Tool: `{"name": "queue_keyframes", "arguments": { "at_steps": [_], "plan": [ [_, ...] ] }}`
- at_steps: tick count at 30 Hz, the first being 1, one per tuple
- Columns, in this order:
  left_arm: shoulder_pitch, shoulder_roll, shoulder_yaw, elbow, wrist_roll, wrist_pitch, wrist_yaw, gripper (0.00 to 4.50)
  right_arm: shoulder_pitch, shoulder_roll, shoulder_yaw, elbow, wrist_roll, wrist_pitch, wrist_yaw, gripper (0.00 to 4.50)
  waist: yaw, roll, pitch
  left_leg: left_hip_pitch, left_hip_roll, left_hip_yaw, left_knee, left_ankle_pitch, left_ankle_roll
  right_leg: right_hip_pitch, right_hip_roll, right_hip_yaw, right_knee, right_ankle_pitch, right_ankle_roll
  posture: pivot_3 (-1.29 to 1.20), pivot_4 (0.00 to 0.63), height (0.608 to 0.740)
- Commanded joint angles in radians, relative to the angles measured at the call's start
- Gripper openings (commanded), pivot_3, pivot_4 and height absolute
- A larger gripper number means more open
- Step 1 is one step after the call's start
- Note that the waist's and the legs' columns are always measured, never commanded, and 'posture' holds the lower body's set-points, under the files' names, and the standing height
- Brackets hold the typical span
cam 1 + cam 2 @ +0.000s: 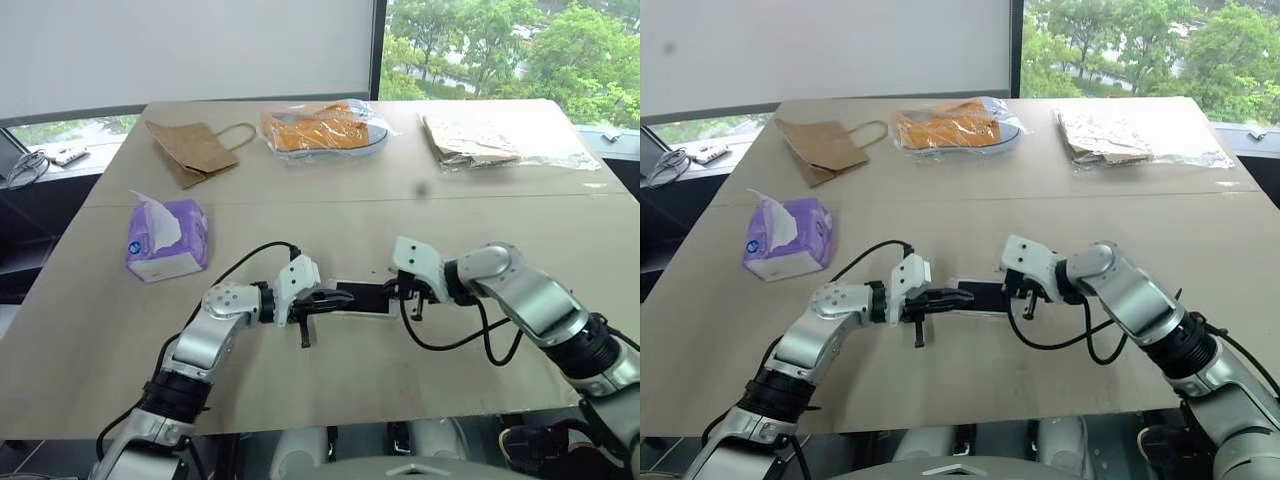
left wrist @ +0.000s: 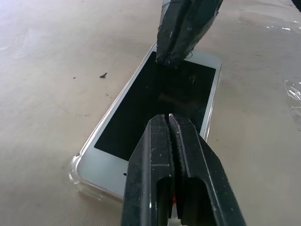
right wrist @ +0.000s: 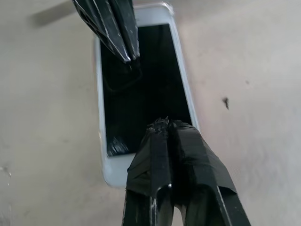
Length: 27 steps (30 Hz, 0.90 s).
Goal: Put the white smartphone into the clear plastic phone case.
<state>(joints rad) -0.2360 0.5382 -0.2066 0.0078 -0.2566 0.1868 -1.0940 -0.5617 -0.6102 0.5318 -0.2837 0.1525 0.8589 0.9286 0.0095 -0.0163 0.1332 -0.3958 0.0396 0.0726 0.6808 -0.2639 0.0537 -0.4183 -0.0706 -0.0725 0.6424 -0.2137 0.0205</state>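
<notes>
The white smartphone (image 1: 362, 297) lies flat, black screen up, on the wooden table (image 1: 330, 390) between my two grippers. The clear plastic phone case (image 2: 74, 165) shows as a glossy transparent rim wrapping the phone's corner at the left gripper's end. My left gripper (image 1: 343, 297) is shut, its tip (image 2: 168, 117) down on the screen near that end. My right gripper (image 1: 399, 290) is also shut, and its taped tip (image 3: 162, 123) comes down at the screen's opposite end. Neither gripper holds anything.
A purple tissue pack (image 1: 165, 240) stands to the left. At the back lie a brown paper bag (image 1: 195, 148), a clear bag with an orange item (image 1: 320, 128) and a clear bag with brown items (image 1: 480, 140). The table's front edge runs close below the arms.
</notes>
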Motion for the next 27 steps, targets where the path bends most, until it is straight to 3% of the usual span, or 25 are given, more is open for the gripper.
{"name": "queue_keyframes", "arguments": {
  "at_steps": [1, 5, 11, 17, 23, 27],
  "plan": [
    [0.006, 0.005, 0.003, -0.032, 0.004, -0.001, 0.007, 0.10, 0.086, -0.012, 0.109, 0.109, -0.040, 0.037, 0.006, 0.00, 0.000, 0.000, -0.003, 0.000, 0.000, 0.000, 0.000, 0.000, 0.000, 0.000, 0.000, 0.000, 0.000, 0.000, 0.000, 0.00, 0.150, 0.740],
    [0.007, 0.000, 0.008, -0.031, -0.001, -0.001, 0.018, 0.10, 0.099, -0.013, 0.099, 0.117, -0.059, 0.007, -0.004, 0.00, 0.001, 0.001, -0.007, 0.000, 0.000, -0.001, -0.001, 0.000, 0.000, 0.000, -0.001, 0.000, -0.001, 0.000, 0.001, 0.00, 0.150, 0.740],
    [-0.006, -0.058, 0.129, -0.043, -0.128, 0.050, 0.083, 0.10, 0.126, 0.080, -0.162, 0.001, 0.040, -0.095, -0.079, 0.00, 0.000, 0.002, -0.003, -0.001, 0.000, -0.002, -0.002, 0.000, 0.000, 0.000, -0.002, 0.002, -0.001, -0.001, 0.001, 0.00, 0.150, 0.740],
    [0.011, -0.008, 0.205, -0.019, -0.138, 0.071, 0.097, 0.10, 0.134, 0.030, -0.347, -0.214, 0.158, 0.075, -0.109, 0.00, 0.003, 0.005, 0.006, -0.016, -0.001, -0.001, -0.002, 0.000, 0.000, -0.014, 0.000, 0.002, -0.001, 0.002, -0.003, 0.00, 0.150, 0.740],
    [0.045, 0.050, 0.197, -0.038, -0.128, 0.094, 0.065, 0.10, 0.203, -0.129, -0.347, -0.319, 0.163, 0.113, -0.095, 0.00, 0.005, 0.004, 0.009, -0.020, -0.003, 0.000, -0.005, 0.000, 0.000, -0.018, 0.003, -0.001, -0.003, 0.004, 0.001, 0.00, 0.150, 0.740],
    [0.064, 0.073, 0.158, -0.077, -0.115, 0.117, 0.042, 0.10, 0.242, -0.178, -0.307, -0.322, 0.153, 0.090, -0.102, 0.00, 0.004, 0.002, 0.015, -0.020, -0.003, 0.001, -0.005, 0.000, 0.000, -0.018, 0.003, -0.001, -0.004, 0.002, -0.001, 0.00, 0.150, 0.740]
  ]
}}
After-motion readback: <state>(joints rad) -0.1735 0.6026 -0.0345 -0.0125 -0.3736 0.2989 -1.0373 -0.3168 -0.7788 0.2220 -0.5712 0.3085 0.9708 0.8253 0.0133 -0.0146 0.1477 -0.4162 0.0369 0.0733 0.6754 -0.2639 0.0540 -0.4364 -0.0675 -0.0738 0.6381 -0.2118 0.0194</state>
